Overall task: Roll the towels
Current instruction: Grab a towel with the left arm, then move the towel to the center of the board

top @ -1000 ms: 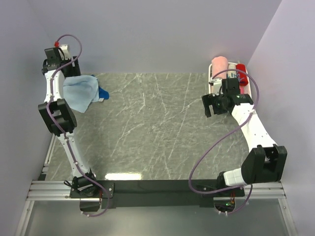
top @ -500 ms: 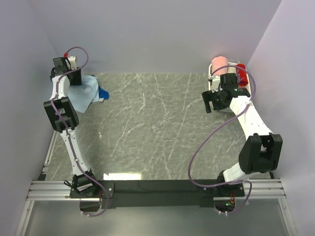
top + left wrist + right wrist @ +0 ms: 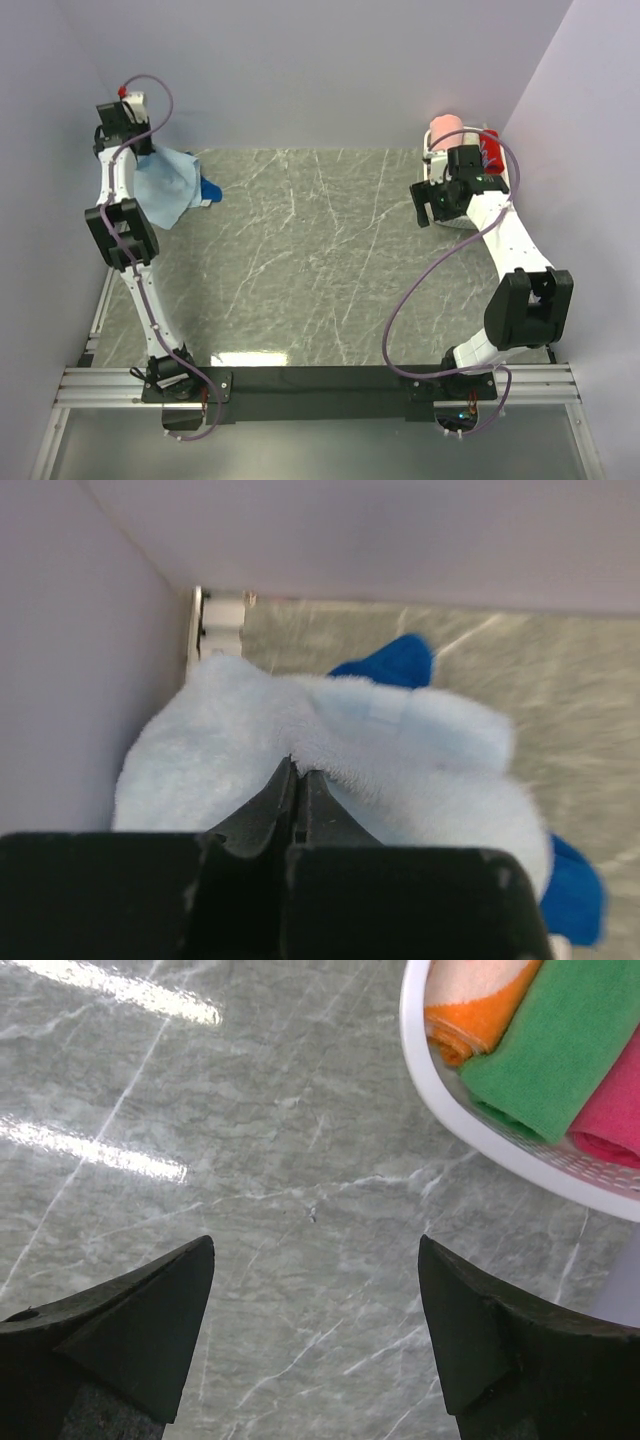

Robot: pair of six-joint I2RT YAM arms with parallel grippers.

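Observation:
The pale sky blue towel (image 3: 165,187) lies bunched at the table's far left corner, drawn up into a peak toward my left gripper (image 3: 143,150). In the left wrist view the left gripper (image 3: 298,770) is shut, and its tips pinch a fold of the pale blue towel (image 3: 400,750). The deep royal blue towel (image 3: 208,189) lies under it, with only its ends (image 3: 395,660) showing. My right gripper (image 3: 428,207) hangs open over bare table at the far right. Nothing is between its fingers (image 3: 315,1245).
A white basket (image 3: 500,1145) stands at the far right corner beside the right gripper. It holds rolled orange (image 3: 470,1005), green (image 3: 560,1040) and pink (image 3: 610,1125) towels. Walls close in the left, back and right. The marble tabletop (image 3: 320,250) lies between the arms.
My left gripper has shut on the pale blue towel and pulled its edge up toward the back left corner. The right arm has drifted slightly back toward the basket.

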